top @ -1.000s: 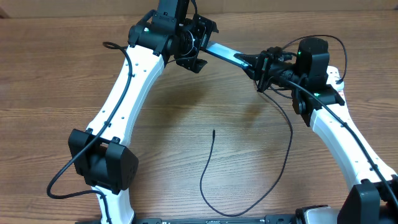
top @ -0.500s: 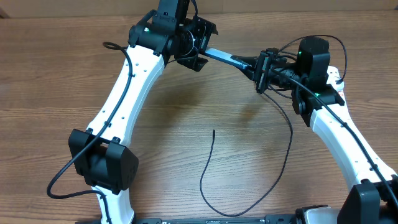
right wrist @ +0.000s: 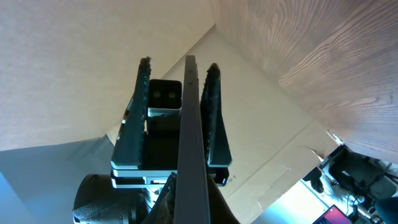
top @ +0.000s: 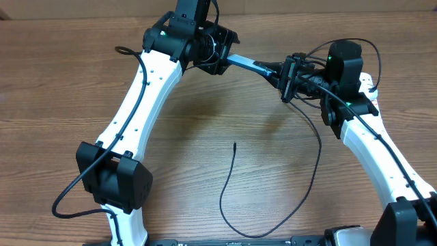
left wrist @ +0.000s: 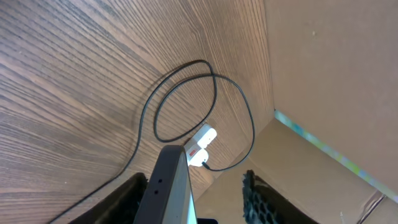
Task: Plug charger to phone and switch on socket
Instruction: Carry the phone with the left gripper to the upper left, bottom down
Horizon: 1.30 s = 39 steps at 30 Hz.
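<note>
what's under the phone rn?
Only bare wood table shows beneath the phone, held aloft by the right gripper with the left gripper open around its other end. Both grippers cover whatever lies under its ends.

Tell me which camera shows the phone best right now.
Overhead: the phone shows lengthwise, spanning between the left gripper and the right gripper. The left wrist view sees only one end of it; the right wrist view sees it edge-on.

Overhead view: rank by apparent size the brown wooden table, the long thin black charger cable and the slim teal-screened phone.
1. brown wooden table, fills the frame.
2. long thin black charger cable, judged by its span.
3. slim teal-screened phone, only a short strip shows.
</note>
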Motion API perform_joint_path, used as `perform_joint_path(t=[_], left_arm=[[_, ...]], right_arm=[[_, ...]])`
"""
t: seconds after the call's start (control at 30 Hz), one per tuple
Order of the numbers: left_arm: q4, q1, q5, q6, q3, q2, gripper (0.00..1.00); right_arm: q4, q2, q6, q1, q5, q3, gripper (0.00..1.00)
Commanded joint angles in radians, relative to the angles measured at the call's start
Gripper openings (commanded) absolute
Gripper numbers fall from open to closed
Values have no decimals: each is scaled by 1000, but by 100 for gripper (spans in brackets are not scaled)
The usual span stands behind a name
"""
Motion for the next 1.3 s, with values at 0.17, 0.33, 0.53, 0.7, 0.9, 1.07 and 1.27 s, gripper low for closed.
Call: perform_joint_path(t=[0.17,0.33,0.53,0.7,0.9,1.07,1.27], left_arm=[[-3,-8,35,-4,18,-19,23],[-3,-8,35,-3,18,-19,21],[-7,-18,35,3,18,-19,7],[-10,-21,35,3,18,-19,7],[-29,-21,39,5,18,-19,6],[-29,-21,42,7,18,-19,4],[-31,-21,42,8,18,-19,4]], right_arm=[[19,-8,4,4,-24,21,4],[19,-8,3,4,-24,21,4],[60,-8,4,4,-16,21,4],[60,-8,7,4,-8,21,4],[60,-8,7,4,-5,21,4],[60,-8,7,4,19,21,12],[60,-8,6,4,21,21,20]])
